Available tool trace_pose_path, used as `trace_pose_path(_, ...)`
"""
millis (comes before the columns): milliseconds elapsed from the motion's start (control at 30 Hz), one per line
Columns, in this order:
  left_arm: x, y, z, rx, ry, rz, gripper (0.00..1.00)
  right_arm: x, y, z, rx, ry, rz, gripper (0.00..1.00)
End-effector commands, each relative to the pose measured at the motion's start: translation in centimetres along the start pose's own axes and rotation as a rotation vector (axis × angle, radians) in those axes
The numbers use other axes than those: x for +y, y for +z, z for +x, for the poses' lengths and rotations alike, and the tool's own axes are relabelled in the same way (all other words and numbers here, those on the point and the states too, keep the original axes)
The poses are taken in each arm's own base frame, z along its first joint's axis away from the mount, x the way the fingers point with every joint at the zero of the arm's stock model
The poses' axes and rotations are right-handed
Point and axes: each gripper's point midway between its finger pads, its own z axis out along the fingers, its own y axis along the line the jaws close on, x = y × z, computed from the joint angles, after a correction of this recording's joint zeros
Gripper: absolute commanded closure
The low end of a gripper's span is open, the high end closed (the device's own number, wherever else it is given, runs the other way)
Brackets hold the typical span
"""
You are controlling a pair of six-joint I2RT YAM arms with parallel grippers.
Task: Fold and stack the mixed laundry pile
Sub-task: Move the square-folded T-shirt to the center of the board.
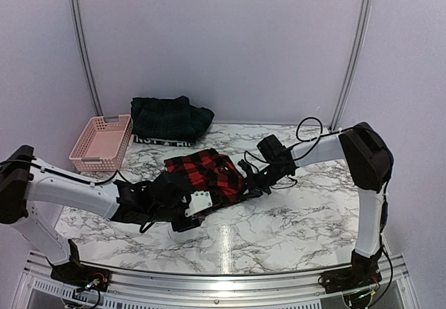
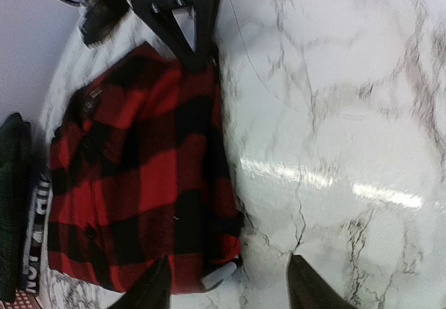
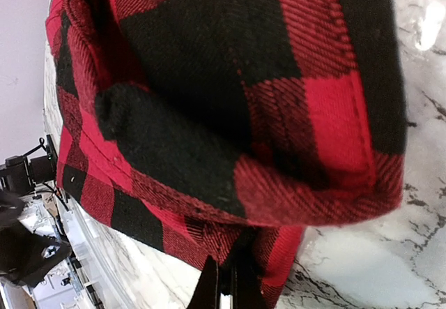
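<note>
Your left gripper (image 2: 228, 270) stands released, fingers spread with nothing between them; the near corner of the red-and-black checked shirt (image 1: 203, 173) lies just ahead of them on the marble table (image 1: 300, 218). Your right gripper (image 3: 224, 281) is clenched, and the wrist view shows its tips pinched together on the shirt's edge at the right side, with cloth bunched over them.

You are in the folding step on this one shirt. It sits mid-table as a thick, roughly square bundle, so the folding looks well along but not squared off. The dark green plaid piece (image 1: 167, 116) and the navy piece (image 1: 162, 141) with its lettered band lie together at the back, near the wall, just beside the pink basket (image 1: 83, 157). They look like the stack this shirt should join.

For the next move, you probably need both sides gripped: close the left on the near hem, and keep the layers from sliding as you lift or drag.

Watch your room. Both arms crowd the shirt from opposite sides. Open marble lies to the right and toward you; the back corner is tight, with the wall, the basket and the stack close together.
</note>
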Motion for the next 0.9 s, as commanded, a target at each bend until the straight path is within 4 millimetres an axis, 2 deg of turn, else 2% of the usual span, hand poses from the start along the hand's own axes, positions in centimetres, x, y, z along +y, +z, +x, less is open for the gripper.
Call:
trace_pose_path(0, 1.9, -5.2, -5.6, -0.196, -0.152, 0.030, 0.13, -2.5, -0.8, 1.9, 0.042, 0.024, 0.076, 1.00)
trace_pose_path(33, 2.6, -5.8, -6.0, -0.215, -0.203, 0.018, 0.04, -2.9, -1.2, 1.9, 0.040, 0.025, 0.088, 1.00)
trace_pose_path(67, 3.3, -6.2, -6.2, -0.225, -0.241, -0.003, 0.01, -3.4, -1.6, 2.0, 0.039, 0.028, 0.102, 1.00)
trace_pose_path(167, 6.9, -6.1, -5.6, -0.186, -0.410, -0.127, 0.01, -5.3, -3.4, 1.7, 0.029, 0.022, 0.169, 1.00)
trace_pose_path(267, 10.1, -5.1, -4.5, -0.154, -0.654, -0.123, 0.01, -7.8, -5.4, 1.0, 0.018, -0.003, 0.258, 1.00)
trace_pose_path(333, 12.9, -4.6, -4.0, -0.151, -0.823, -0.122, 0.01, -9.7, -7.5, -0.5, -0.009, -0.015, 0.350, 1.00)
trace_pose_path(400, 14.3, -3.8, -3.5, -0.142, -0.918, -0.114, 0.01, -10.6, -9.5, -2.6, -0.053, -0.035, 0.422, 0.99)
trace_pose_path(433, 14.7, -3.4, -3.4, -0.138, -0.946, -0.107, 0.01, -10.6, -10.6, -4.1, -0.088, -0.051, 0.447, 0.95)
trace_pose_path(533, 15.6, -1.8, -3.1, -0.115, -1.014, -0.077, 0.01, -9.0, -13.4, -8.1, -0.186, -0.094, 0.478, 0.74)
trace_pose_path(633, 15.7, -0.1, -3.4, -0.093, -1.064, 0.002, 0.01, -6.1, -15.3, -10.0, -0.253, -0.113, 0.432, 0.61)
trace_pose_path(733, 14.6, 1.1, -5.0, -0.106, -1.061, 0.138, 0.03, -2.7, -16.2, -9.6, -0.307, -0.126, 0.318, 0.54)
trace_pose_path(867, 13.0, 2.0, -7.1, -0.147, -1.083, 0.298, 0.09, 3.1, -14.8, -6.9, -0.323, -0.116, 0.028, 0.52)
